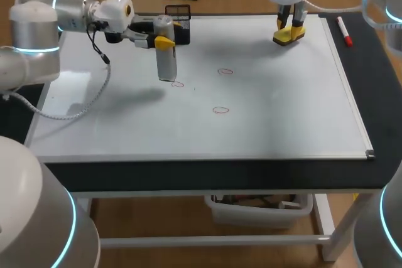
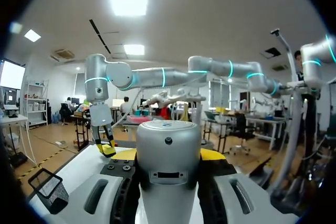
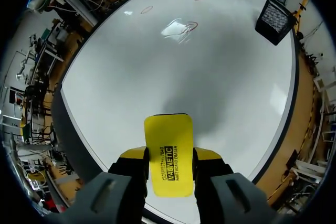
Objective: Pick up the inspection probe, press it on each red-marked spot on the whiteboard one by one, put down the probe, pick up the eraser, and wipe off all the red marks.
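Seen from above, the left arm comes in from the left over the whiteboard (image 1: 282, 105), which lies on the black-edged table (image 1: 207, 177). The left gripper (image 1: 162, 41) is clamped on the silver inspection probe (image 1: 166, 61), holding it upright. The probe's lower end is well above the board, though from here it looks just beside the nearest of three red marks (image 1: 178, 84). The other two marks sit well apart from it toward the middle. The right gripper (image 1: 289, 29) hangs at the far right of the board, pinching a yellow eraser (image 1: 287, 39). I cannot tell if the eraser touches the surface. A black mesh basket (image 1: 179, 12) stands at the far edge behind the probe. A red marker (image 1: 343, 31) lies on the table just off the board's right side.

In the left wrist view, the probe (image 2: 168, 153) stands between the two yellow tips, which press on it from both sides. Ahead and to one side, the right arm holds the eraser (image 2: 108, 149) low over the board, and the mesh basket (image 2: 48, 190) stands beside the left gripper.

In the right wrist view, the eraser (image 3: 168, 153) sits flat between the fingers, gripped on both long edges. The three red marks (image 3: 146, 10) lie far ahead on the white surface. The mesh basket (image 3: 275, 17) is off to the side of them.
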Controlling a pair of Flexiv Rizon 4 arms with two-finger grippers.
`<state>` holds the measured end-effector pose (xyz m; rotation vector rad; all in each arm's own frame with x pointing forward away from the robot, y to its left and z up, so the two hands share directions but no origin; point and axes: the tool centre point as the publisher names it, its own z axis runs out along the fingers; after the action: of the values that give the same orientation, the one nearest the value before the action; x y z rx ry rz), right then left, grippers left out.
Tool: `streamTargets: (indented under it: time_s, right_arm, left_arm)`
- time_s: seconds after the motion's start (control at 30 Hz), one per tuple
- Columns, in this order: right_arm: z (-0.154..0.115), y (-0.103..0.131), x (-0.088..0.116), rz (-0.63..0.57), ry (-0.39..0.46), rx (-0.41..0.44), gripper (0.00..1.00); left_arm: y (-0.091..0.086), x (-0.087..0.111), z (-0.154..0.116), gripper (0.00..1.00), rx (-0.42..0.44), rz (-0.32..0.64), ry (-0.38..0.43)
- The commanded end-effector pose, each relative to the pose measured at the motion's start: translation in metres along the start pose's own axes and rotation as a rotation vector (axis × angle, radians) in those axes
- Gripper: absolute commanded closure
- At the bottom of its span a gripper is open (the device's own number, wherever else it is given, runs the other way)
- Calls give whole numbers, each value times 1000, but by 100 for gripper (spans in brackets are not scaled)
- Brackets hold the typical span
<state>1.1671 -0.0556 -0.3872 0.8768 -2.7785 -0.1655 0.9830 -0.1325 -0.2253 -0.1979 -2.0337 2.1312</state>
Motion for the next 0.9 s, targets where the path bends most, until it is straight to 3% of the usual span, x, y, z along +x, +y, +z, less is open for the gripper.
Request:
streamTargets:
  time_s: [0.03,0.9]
  right_arm:
    - [-5,2,3,-2,0,7,100]
    - [-5,2,3,-2,0,7,100]
  left_arm:
    - [7,-9,4,100,4,11,31]
    - [35,-19,17,100,-1,6,56]
